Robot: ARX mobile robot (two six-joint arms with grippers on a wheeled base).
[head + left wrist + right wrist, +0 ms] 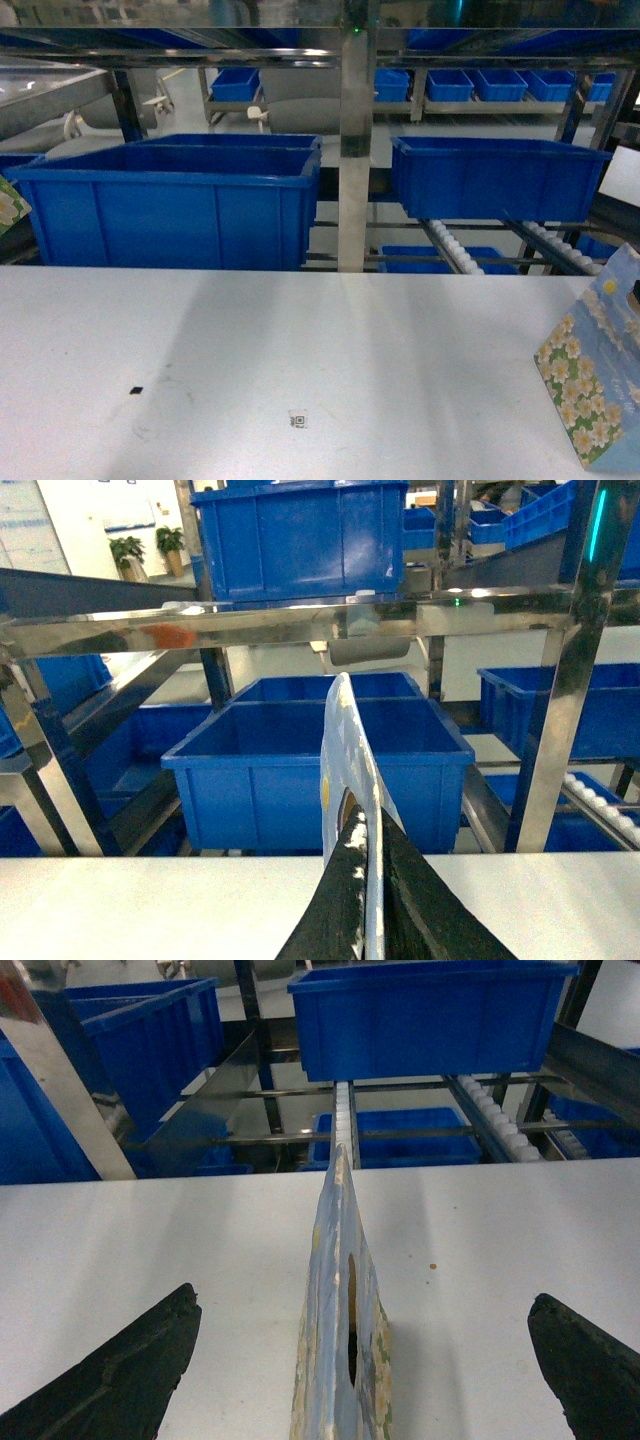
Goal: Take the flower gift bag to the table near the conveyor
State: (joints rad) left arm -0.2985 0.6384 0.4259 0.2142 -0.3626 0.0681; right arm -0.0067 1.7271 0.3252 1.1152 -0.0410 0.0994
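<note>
A flower gift bag (595,400), pale blue with white daisies on green, stands upright on the white table (300,340) at the right edge of the head view. In the right wrist view this bag (335,1260) stands between the wide-apart fingers of my right gripper (365,1300), which is open and touches nothing. My left gripper (368,830) is shut on the thin top edge of a second flower bag (345,740). A corner of that bag (8,208) shows at the head view's left edge. The conveyor (455,245) with its white rollers runs just behind the table.
Large blue bins (170,205) (490,175) sit on the steel racking right behind the table's far edge. A shiny upright post (355,150) stands mid-back. A small QR mark (298,419) and a black speck (135,389) lie on the tabletop.
</note>
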